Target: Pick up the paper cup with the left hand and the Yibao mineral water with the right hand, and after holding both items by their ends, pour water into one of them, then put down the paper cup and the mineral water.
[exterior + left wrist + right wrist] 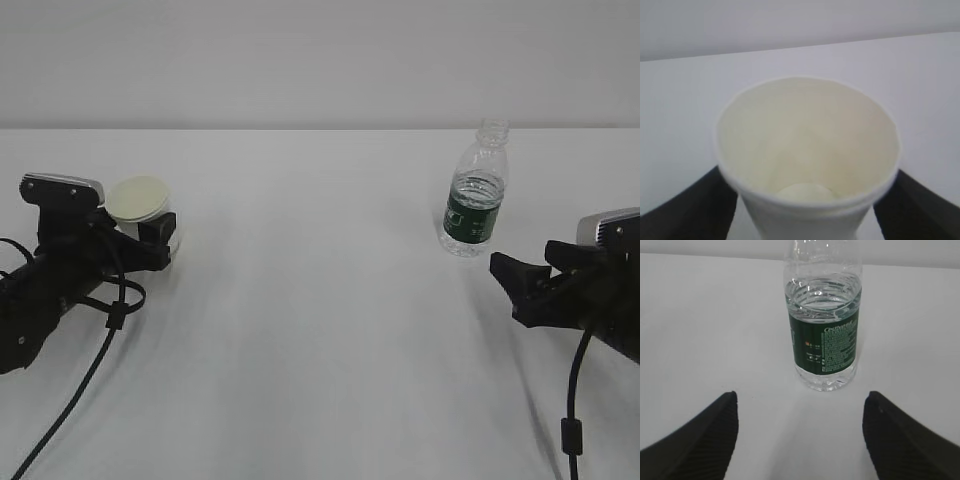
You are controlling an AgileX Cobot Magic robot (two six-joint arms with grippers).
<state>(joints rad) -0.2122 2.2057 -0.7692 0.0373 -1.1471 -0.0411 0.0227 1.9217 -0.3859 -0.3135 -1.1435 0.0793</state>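
Observation:
The white paper cup (140, 200) sits between the fingers of my left gripper (152, 236) at the left of the table, its mouth tipped towards the exterior camera. In the left wrist view the cup (807, 150) fills the frame, its cream inside looks empty, and the black fingers (695, 210) press its sides just under the rim. The Yibao mineral water (474, 200) stands upright and uncapped at the right, more than half full. My right gripper (508, 287) is open and empty, a short way in front of the bottle (824, 340), with its jaws wide apart (801, 400).
The white table (320, 330) reaches back to a plain grey wall. Black cables (95, 370) hang from both arms across the front of the table. Nothing else stands between the cup and the bottle.

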